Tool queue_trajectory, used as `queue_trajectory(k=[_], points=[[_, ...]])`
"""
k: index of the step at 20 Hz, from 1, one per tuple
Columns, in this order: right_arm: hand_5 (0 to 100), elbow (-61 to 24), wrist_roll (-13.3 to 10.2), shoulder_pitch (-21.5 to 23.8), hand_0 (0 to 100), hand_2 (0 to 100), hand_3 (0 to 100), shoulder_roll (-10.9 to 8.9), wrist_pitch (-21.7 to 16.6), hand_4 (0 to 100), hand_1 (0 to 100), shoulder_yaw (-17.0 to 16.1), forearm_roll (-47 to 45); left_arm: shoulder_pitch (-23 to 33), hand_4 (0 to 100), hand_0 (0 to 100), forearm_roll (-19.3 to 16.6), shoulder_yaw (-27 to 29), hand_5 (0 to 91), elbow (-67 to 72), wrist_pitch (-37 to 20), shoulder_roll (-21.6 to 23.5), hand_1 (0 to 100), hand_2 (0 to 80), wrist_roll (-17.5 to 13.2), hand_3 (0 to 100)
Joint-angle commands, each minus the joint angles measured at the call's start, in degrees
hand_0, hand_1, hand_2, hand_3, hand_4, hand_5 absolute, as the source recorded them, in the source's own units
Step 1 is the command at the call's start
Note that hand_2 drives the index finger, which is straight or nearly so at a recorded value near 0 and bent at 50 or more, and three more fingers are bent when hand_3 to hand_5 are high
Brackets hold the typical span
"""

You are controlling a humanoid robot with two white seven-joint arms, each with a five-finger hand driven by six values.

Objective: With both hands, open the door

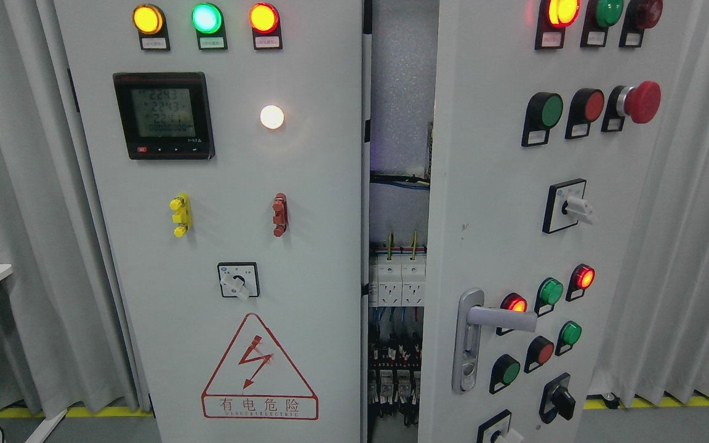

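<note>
No robot hands or arms anywhere in the shot, so can't tell what the fingers are doing. What you get is the cabinet itself: the right door (496, 184) fills the right half of the frame and stands partly open, swung out toward the camera. Its silver handle (484, 335) sits at the lower middle-right, lever pointing right, just beside a lit red button (514, 303). Through the gap (399, 246) in the centre you can see white breakers (397, 280) and wiring below them. The left door (219, 246) looks shut, with a meter (164, 115) at upper left, three lamps (206, 18) along the top and a red warning triangle (259, 369) at the bottom. Grey curtains (10, 154) hang on both sides
</note>
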Motion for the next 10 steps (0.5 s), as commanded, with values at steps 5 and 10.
queue_trajectory(k=[5,10], points=[[0,0.0,0.0,0.0,22,0,0,0.0,0.1,0,0,-0.1,0.0,0.0,4,30,-0.1,-0.3,0.0,-2.3,0.0,0.3,0,2.7,-0.1,3],[0,0.0,0.0,0.0,22,0,0,0.0,0.0,0,0,0.0,0.0,5.5,4,30,-0.1,-0.4,0.0,-22.0,0.0,2.3,0,2.7,-3.1,3]])
